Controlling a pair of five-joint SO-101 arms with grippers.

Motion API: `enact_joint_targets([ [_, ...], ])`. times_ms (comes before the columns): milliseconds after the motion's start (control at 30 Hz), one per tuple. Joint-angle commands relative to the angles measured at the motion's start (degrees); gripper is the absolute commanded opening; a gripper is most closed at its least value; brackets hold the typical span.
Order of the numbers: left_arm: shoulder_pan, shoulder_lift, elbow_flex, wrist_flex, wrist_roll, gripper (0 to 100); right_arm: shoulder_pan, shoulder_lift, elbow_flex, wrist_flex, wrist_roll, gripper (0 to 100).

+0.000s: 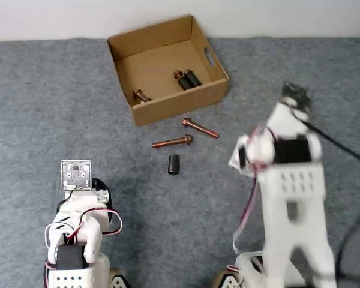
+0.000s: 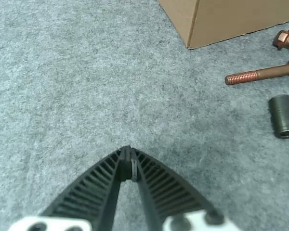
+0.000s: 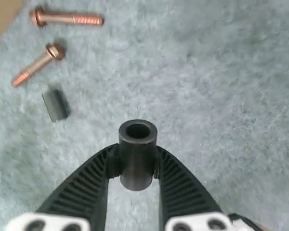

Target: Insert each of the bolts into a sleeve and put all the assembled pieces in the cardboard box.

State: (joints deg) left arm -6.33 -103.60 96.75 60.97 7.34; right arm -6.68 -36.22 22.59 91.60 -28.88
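Note:
My right gripper [image 3: 136, 163] is shut on a black sleeve [image 3: 137, 144], held upright with its bore showing, above the grey carpet. Two copper bolts [image 3: 65, 18] [image 3: 37, 65] and a second loose sleeve [image 3: 55, 102] lie farther off. In the high view these bolts [image 1: 200, 128] [image 1: 172, 142] and that sleeve [image 1: 174, 164] sit just in front of the cardboard box [image 1: 168, 111]. Two assembled pieces [image 1: 186, 78] [image 1: 140, 95] and another bolt lie inside it. My left gripper [image 2: 127, 154] is shut and empty over bare carpet, with a bolt [image 2: 260, 74] and the loose sleeve [image 2: 284, 115] off to one side.
The right arm [image 1: 288, 162] stands raised at the right of the table, with a black cable [image 1: 342, 150] trailing from it. The left arm [image 1: 81, 210] is folded low at the front left. Grey carpet [image 1: 48, 108] covers the table.

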Motion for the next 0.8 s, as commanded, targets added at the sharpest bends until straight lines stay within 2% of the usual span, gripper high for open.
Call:
enact_joint_targets([
  [0,0.18,-0.18,-0.31,-1.23,2.9,1,3.03,-14.2,8.79,-4.0,0.62,0.9],
  [133,0.18,-0.18,-0.31,-0.18,4.13,1,5.41,-27.03,18.11,-5.76,0.79,0.8],
  [367,0.09,-0.35,-0.48,-0.26,3.96,1,9.8,-50.24,31.56,-9.89,12.22,0.8],
  [533,1.93,-0.26,-3.74,-0.79,2.73,1,9.89,-66.07,41.49,-8.4,14.24,0.8],
  [767,9.76,-0.09,-11.12,2.55,1.58,1,9.63,-66.77,42.81,-8.04,15.47,0.8],
])
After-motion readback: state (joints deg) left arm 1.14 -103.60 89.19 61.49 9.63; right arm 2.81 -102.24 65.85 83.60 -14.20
